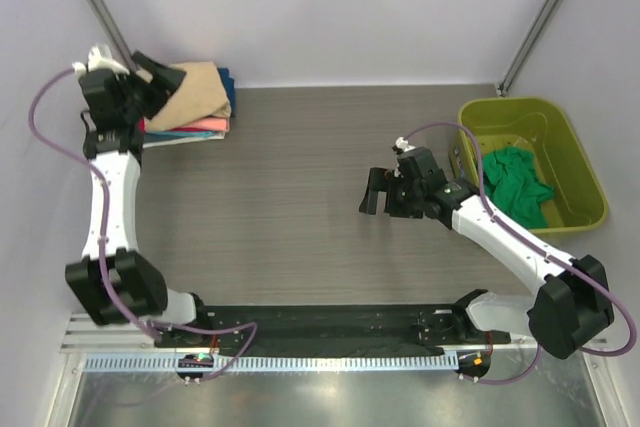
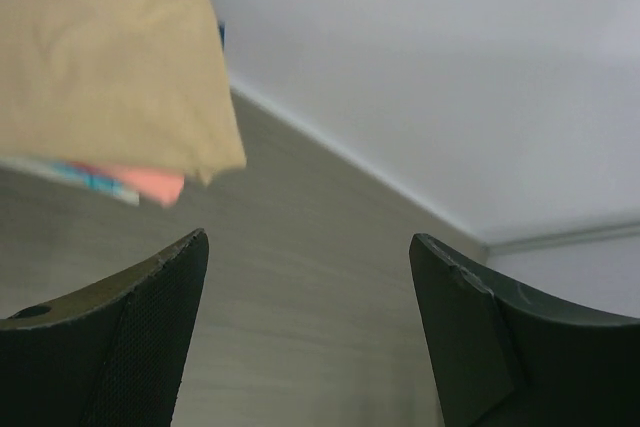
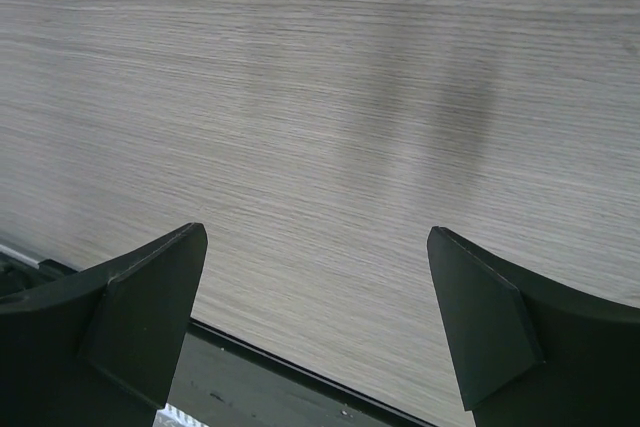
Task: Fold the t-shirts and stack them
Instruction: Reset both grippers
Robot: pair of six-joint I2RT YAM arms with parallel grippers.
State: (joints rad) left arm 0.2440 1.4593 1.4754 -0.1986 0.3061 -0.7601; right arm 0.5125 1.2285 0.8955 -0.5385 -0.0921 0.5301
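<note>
Top external view: a folded stack of t-shirts [image 1: 192, 107] sits at the far-left corner of the surface [image 1: 300, 147]. The tan tee [image 1: 195, 90] is on top, with a coral pink one [image 1: 198, 128] and a sliver of navy [image 1: 229, 85] beneath. The left gripper [image 1: 160, 82] hangs over the stack's left edge, jaws spread and holding nothing (its wrist view shows the tan corner off to one side of the gap, not inside it). The right gripper [image 1: 376, 193] hovers mid-surface, jaws likewise wide apart and empty. One green tee [image 1: 517, 187] lies crumpled in the lime-green tub [image 1: 585, 187] at the right.

The nearest risk, as I judge it, is at the stack. With the left arm so close, a careless sideways pull could snag the tan tee's loose corner, dragging the top layer out of its fold or skewing the pile. At the tub, the green tee is bunched, so a pinch may catch only one layer and lift it twisted. A low approach could also strike the tub wall and shift it.
</note>
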